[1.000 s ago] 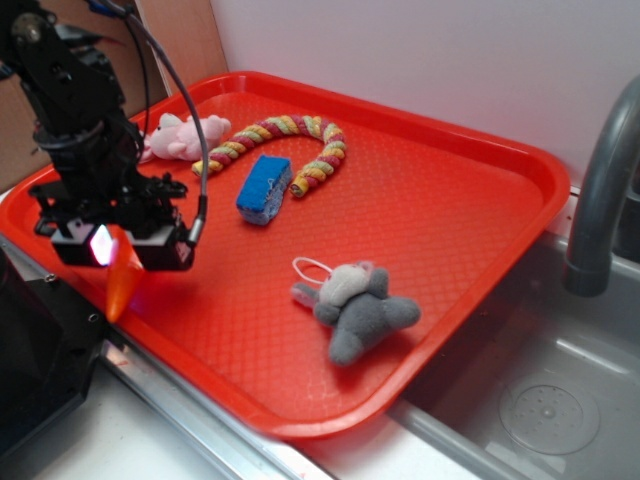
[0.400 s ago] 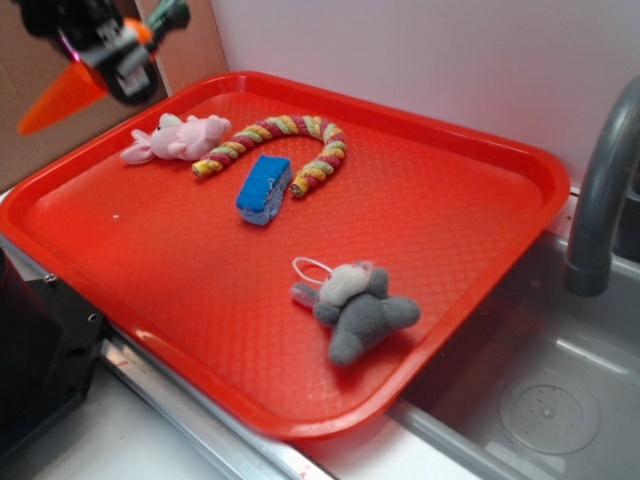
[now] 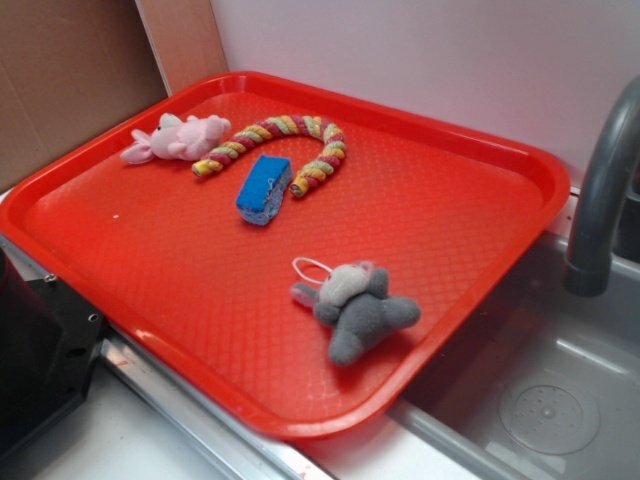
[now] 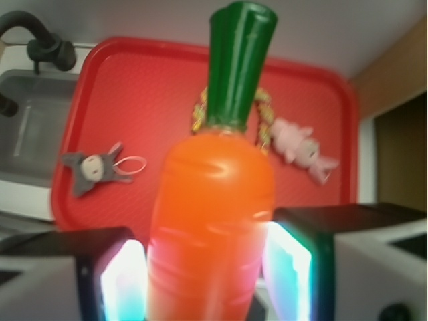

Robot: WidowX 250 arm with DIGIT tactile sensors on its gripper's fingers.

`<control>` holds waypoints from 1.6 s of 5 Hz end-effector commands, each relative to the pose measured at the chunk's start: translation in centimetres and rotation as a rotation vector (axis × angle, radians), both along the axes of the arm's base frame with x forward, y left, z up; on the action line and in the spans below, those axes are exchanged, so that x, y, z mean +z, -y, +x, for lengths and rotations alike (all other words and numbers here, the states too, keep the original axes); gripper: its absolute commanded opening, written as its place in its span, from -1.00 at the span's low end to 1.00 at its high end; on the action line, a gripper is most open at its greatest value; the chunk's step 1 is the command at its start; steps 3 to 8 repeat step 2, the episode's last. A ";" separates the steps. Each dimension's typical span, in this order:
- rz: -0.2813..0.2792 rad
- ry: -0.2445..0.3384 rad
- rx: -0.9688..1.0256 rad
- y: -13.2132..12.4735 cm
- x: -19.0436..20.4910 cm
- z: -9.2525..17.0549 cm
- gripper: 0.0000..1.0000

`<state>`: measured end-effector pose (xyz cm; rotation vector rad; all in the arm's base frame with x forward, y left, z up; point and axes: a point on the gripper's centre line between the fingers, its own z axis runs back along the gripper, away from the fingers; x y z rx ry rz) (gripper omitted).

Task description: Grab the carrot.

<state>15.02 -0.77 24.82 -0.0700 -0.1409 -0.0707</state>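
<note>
Carrot (image 4: 210, 221) long axis vertical in wrist view, green stub up, tip cut off below, gripper (image 4: 207, 281) clamped on its sides, both unseen in exterior view

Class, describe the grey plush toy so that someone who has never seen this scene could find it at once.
Start at the big red tray beside the sink. Near its sink-side edge lies the grey plush toy, apart from the others. It alone is grey, with a white loop at its head.

Tray front left: the red tray (image 3: 150, 260) lies bare across the lower left of the frame.
Tray back: pink plush (image 3: 175, 137), rope (image 3: 285, 140), blue sponge (image 3: 264, 188) crowd the upper left.
Centre: grey plush (image 3: 357, 305).
Right edge: faucet (image 3: 600, 200) over sink (image 3: 540, 400).
</note>
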 end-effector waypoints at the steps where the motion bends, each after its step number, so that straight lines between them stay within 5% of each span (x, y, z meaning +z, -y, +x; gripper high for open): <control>1: -0.026 -0.053 0.088 -0.1 0.2 1.0 -1.00; 8: -0.017 -0.057 0.083 0.1 -0.2 1.2 -1.00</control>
